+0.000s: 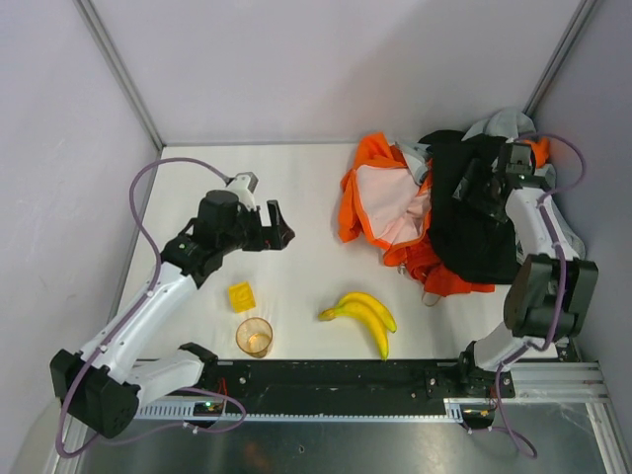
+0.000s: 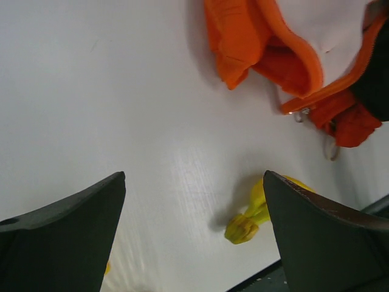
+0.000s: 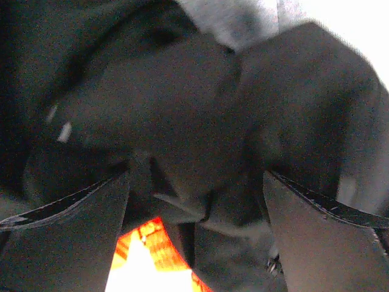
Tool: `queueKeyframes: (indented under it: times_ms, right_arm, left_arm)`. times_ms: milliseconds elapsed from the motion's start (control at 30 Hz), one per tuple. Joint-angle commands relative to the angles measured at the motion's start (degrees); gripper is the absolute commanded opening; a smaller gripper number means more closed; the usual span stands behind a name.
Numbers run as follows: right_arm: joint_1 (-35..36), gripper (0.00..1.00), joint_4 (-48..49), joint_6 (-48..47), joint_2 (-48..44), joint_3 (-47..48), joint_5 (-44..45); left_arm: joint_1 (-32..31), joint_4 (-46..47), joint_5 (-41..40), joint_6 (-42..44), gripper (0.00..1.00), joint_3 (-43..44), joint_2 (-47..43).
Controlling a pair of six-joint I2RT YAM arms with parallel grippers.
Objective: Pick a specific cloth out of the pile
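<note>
The pile [image 1: 464, 212] of black, grey and orange garments lies at the back right. Its left part is a large orange garment with pale lining [image 1: 387, 202], also in the left wrist view [image 2: 261, 48]. I cannot single out the small all-orange cloth: orange shows behind the right wrist [image 1: 538, 150] and under the black garment's front edge [image 1: 446, 279]. My right gripper [image 1: 472, 191] is open, low over the black garment [image 3: 200, 91]; a bright orange patch [image 3: 146, 249] shows between its fingers. My left gripper [image 1: 283, 227] is open and empty above bare table [image 2: 152, 121].
A bunch of bananas [image 1: 362, 314] lies near the front centre, its stem in the left wrist view [image 2: 243, 226]. A yellow block [image 1: 241, 295] and an orange cup [image 1: 254, 336] stand at the front left. Walls close the left, back and right sides.
</note>
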Motion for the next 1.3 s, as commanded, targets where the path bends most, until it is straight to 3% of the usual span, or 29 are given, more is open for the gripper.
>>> queueKeyframes:
  times_ms: [0,167,467,767,1100,1267]
  right_arm:
    - [0.6,0.98,-1.5,0.4,-9.9,-3.3,-2.3]
    - [1.9,0.99,-2.1,0.9,-19.0,-10.5,-2.3]
    - [2.3,0.99,-3.1,2.3,-31.7,-21.5,-3.7]
    - [4.6,0.98,-1.5,3.7,-33.0,-29.6,-3.4]
    - [7.1,0.82,3.7,3.1,-25.0,-31.0,-0.5]
    - [5.5,0.65,6.4,3.0,-23.0,-31.0,-1.1]
  left_arm:
    - [-1.2,3.1,7.2,-7.8,1.0,1.8,2.2]
    - [-4.8,5.0,7.4,-11.9,1.0,1.6,5.5]
    - [-17.1,8.4,4.3,-17.3,1.0,5.9,16.8]
    - [-28.2,10.8,4.2,-22.5,1.0,17.5,35.5]
    - [-33.8,11.7,8.1,-27.8,1.0,31.7,51.4]
    - [-34.1,12.3,9.1,-29.6,1.0,34.3,55.0]
